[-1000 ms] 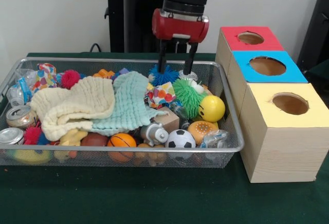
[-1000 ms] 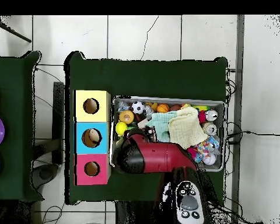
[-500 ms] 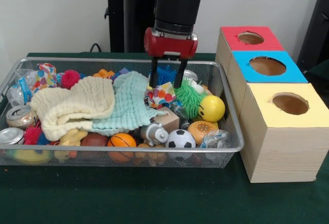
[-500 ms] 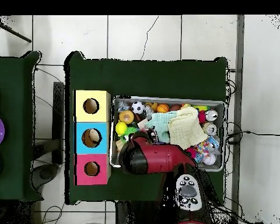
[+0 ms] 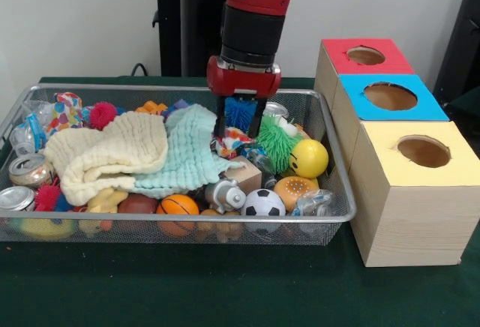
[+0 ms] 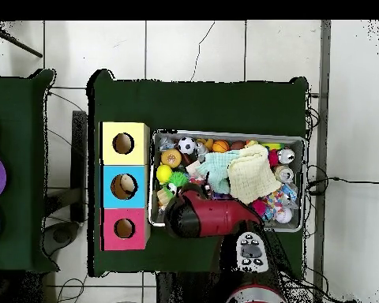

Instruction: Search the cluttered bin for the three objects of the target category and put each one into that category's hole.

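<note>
- The gripper [image 5: 238, 133] has come down and moved toward the camera over the last second. It was above the blue spiky ball [image 5: 241, 111] and now its tips are sunk into the clutter. That looks like the reach ending and a grasp about to start.
- Its fingers are still spread, just as wide as before, and nothing is pinched yet. They straddle the polka-dot fabric toy [image 5: 234, 144], which lies right between and under the tips, apparently touching them.
- The task's thing is probably this toy, still in the bin and not lifted. The target category is not stated, so that is a guess.
- Just behind the fingers, the blue spiky ball shows through the gap.
- Beside the hand, on the boxes' side, sits the green spiky ball [image 5: 274, 141], and on the other side the pale green cloth [image 5: 187, 154], both close enough to snag.
- Farther off, beyond the bin's [image 5: 341, 184] end wall, stand the red box [image 5: 337, 57], blue box [image 5: 416, 106] and yellow box [image 5: 420, 192], each with a hole on top.
- In the overhead view the arm [image 6: 212, 219] hides the hand.
</note>
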